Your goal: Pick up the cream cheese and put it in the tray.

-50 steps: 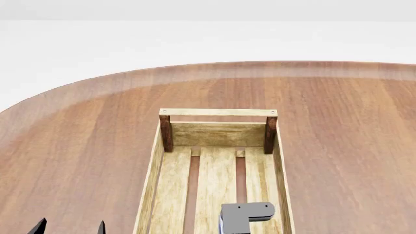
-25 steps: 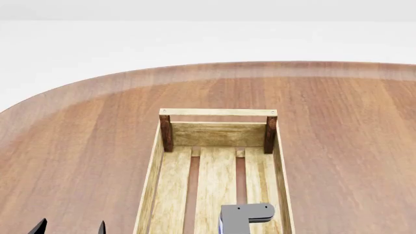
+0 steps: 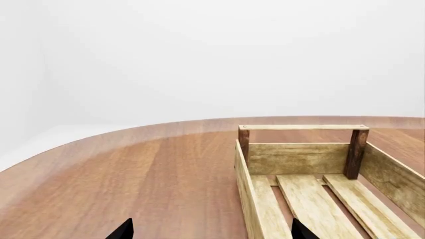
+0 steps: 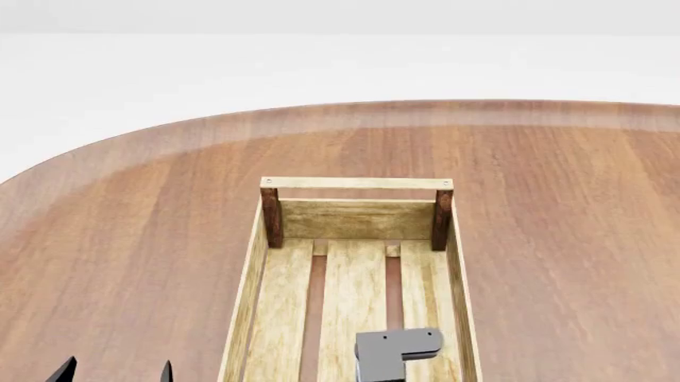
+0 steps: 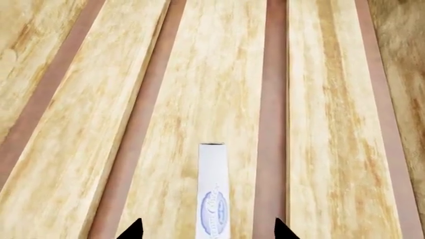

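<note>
The cream cheese (image 5: 212, 194), a thin white box with a blue oval logo, stands on its edge on the middle slat of the tray (image 5: 332, 99). My right gripper (image 5: 207, 230) is open above it, with a fingertip wide of the box on each side and neither touching it. In the head view the right arm's grey wrist body (image 4: 396, 350) hangs over the near part of the tray (image 4: 356, 183) and hides the box. My left gripper (image 4: 117, 372) is open and empty, left of the tray (image 3: 295, 157), and shows in its own wrist view (image 3: 211, 231).
The tray sits on a round brown wooden table (image 4: 138, 239), whose curved far edge (image 4: 351, 103) meets a white floor. Dark gaps (image 5: 275, 99) run between the tray's slats.
The right arm's grey wrist body has shifted slightly up and left over the tray. The bluish sliver of the box under it no longer shows. The left gripper has not moved.
</note>
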Robot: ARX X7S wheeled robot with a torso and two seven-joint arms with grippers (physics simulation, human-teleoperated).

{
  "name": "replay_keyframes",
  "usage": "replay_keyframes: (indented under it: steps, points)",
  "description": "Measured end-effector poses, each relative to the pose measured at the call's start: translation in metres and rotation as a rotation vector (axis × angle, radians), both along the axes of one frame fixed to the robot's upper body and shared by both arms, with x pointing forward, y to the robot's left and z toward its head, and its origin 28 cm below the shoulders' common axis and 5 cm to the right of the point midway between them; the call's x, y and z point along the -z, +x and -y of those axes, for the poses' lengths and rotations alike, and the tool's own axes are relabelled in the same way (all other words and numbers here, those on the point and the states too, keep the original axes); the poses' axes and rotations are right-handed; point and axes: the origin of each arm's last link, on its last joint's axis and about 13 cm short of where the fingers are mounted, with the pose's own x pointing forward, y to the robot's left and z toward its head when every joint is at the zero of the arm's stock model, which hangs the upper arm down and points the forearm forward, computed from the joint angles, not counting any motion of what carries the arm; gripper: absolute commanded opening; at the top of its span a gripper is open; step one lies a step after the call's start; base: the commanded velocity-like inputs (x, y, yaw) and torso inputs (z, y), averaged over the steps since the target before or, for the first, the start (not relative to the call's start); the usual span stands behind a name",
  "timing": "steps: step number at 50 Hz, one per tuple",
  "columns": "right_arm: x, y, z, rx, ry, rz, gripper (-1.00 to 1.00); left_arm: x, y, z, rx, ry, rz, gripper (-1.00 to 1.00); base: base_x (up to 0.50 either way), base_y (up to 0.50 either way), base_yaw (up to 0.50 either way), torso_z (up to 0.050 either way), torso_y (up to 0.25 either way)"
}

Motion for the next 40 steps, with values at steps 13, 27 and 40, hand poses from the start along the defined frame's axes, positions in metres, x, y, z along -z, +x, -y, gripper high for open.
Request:
replay_keyframes:
  steps: [13,27,40]
  points:
    - [-0.004,0.004,-0.003,-0.012,-0.023,0.061,1.00,-0.001,-0.001,0.000,0.000,-0.002,0.004,1.00,0.00,0.00,0.00,0.000,0.000]
    - [-0.013,0.012,-0.009,-0.012,-0.039,0.174,1.00,-0.004,-0.002,-0.001,-0.001,-0.001,0.020,1.00,0.00,0.00,0.00,0.000,0.000]
    - [-0.017,0.016,-0.013,-0.016,-0.049,0.277,1.00,-0.010,-0.004,-0.002,-0.002,-0.008,0.040,1.00,0.00,0.00,0.00,0.000,0.000]
